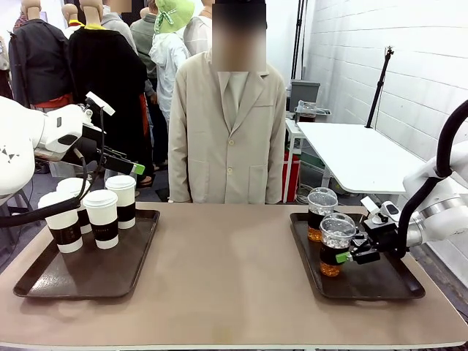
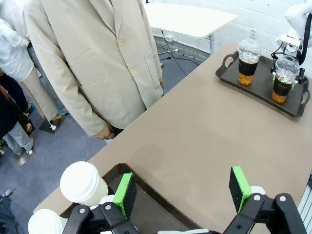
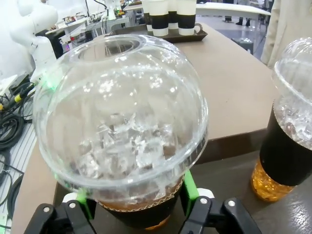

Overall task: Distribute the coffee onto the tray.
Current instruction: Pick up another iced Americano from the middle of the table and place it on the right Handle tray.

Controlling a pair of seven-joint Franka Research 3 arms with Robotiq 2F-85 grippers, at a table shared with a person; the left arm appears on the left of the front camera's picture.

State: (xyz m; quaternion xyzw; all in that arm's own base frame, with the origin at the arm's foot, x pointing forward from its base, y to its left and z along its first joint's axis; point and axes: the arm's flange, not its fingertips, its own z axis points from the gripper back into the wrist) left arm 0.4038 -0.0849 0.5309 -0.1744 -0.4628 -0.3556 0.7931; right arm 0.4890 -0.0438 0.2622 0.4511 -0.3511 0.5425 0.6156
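Right hand (image 1: 344,255) level, straddling near iced cup (image 1: 336,245); left hand (image 1: 136,169) raised.

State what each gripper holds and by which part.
The right gripper brackets the nearer iced cup at its dark sleeve; whether it grips cannot be told. The left gripper is open, holding nothing.

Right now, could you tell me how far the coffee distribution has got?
Looks nearly done. All four white lidded cups stand on the left tray, both iced drinks on the right tray. In hand: the right gripper brackets the nearer iced drink, grip uncertain. The left gripper hovers open. Left: backing the right hand away from the iced drink.
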